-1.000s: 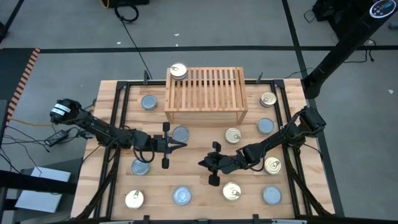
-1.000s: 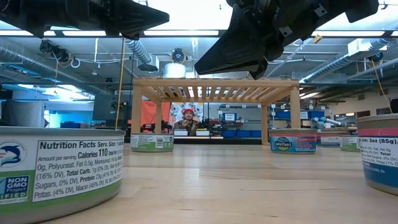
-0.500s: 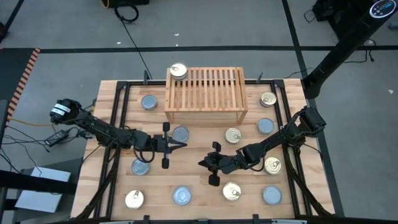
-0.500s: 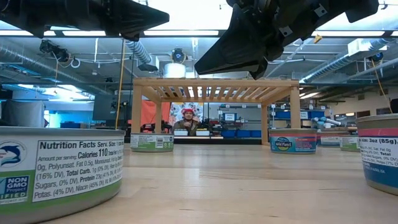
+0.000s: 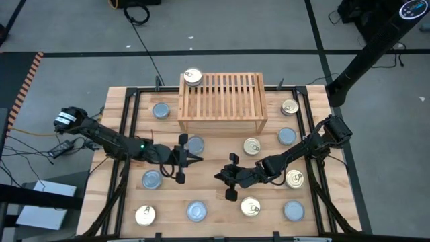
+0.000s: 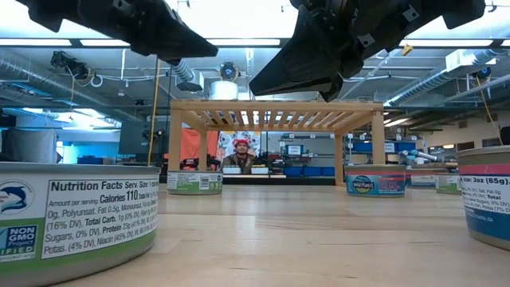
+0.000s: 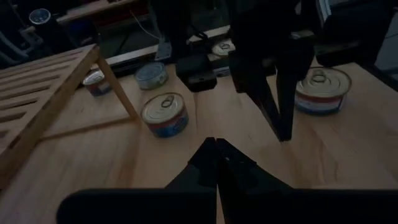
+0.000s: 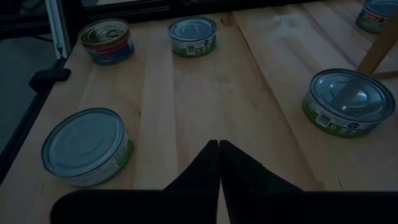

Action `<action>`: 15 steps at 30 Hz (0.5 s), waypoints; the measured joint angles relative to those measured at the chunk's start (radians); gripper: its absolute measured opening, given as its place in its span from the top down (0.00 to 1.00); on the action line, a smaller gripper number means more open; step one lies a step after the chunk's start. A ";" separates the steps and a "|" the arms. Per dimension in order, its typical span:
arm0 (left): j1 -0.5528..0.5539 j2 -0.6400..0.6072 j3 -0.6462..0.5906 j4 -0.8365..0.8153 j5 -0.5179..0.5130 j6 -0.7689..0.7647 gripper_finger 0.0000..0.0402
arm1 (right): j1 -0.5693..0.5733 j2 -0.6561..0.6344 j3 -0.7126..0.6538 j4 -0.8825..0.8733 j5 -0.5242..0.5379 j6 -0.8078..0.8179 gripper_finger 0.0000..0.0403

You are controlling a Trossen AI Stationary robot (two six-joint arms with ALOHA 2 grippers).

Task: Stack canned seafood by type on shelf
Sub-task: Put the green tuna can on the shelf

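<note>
L dark two-finger gripper (image 5: 196,159) was closed, empty, beside a silver-topped round tin (image 5: 195,144). R dark gripper (image 5: 218,177) closed too, holding nothing, mid-table, w/ the slatted light-wood shelf (image 5: 222,104) beyond.

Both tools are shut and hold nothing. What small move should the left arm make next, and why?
Probably open the left tool and lower it toward the silver-topped tin beside it. That tool is shut and empty above the tabletop, and only one gold-topped tin sits on the shelf, so most tins remain to be stacked.
</note>
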 joint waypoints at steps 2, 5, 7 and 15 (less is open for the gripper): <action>-0.006 0.000 0.000 -0.015 0.000 0.000 0.99 | 0.000 0.000 0.000 0.000 0.000 0.000 0.94; -0.015 0.000 -0.001 -0.037 0.000 -0.007 0.99 | 0.000 0.000 0.000 0.000 0.000 0.000 0.94; -0.022 0.000 -0.001 -0.059 0.000 -0.025 0.99 | 0.000 0.000 0.000 0.000 0.000 0.000 0.94; -0.031 0.000 -0.001 -0.082 0.000 -0.032 0.99 | 0.000 0.000 0.000 0.001 0.000 0.000 0.94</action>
